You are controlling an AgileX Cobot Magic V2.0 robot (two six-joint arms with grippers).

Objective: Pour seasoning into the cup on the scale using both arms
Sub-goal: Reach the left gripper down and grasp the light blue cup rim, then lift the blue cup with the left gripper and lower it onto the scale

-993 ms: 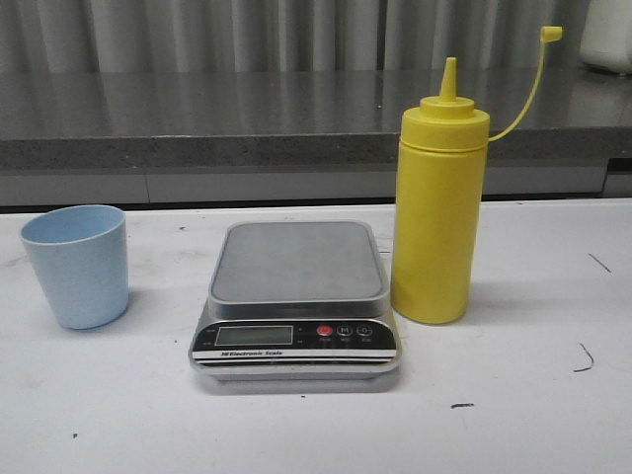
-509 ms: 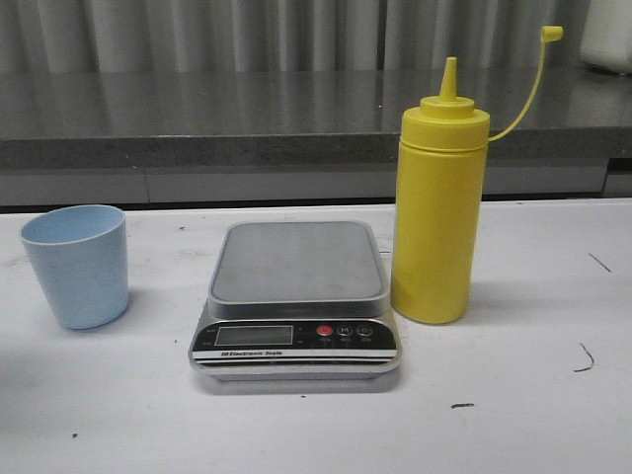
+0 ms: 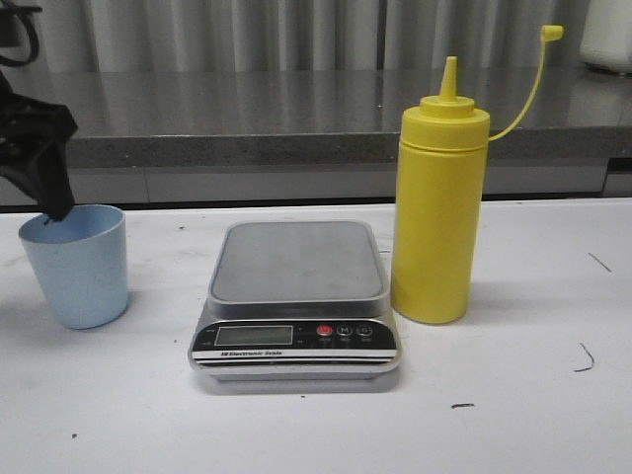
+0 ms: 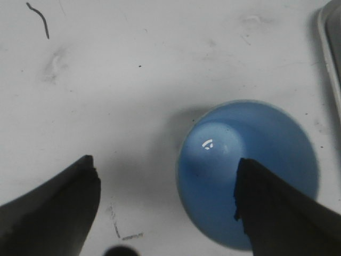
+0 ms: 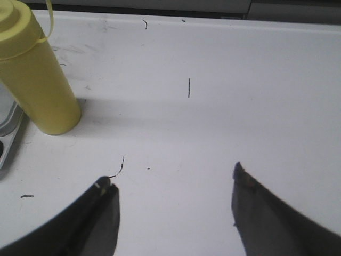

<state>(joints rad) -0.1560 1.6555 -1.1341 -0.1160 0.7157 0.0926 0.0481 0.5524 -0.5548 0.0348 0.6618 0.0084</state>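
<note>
My left gripper [image 4: 165,200]: jaws apart, one finger over cup [image 4: 250,170] mouth. My right gripper [image 5: 173,200]: jaws apart, seasoning [image 5: 34,74] well off.

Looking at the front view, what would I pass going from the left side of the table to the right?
Left claw over the pale blue cup → the scale → the yellow seasoning bottle.

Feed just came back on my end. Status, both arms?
Left gripper open, one finger over the cup. Right gripper open above bare table, bottle untouched. Scale platform empty, nothing in the way.
</note>
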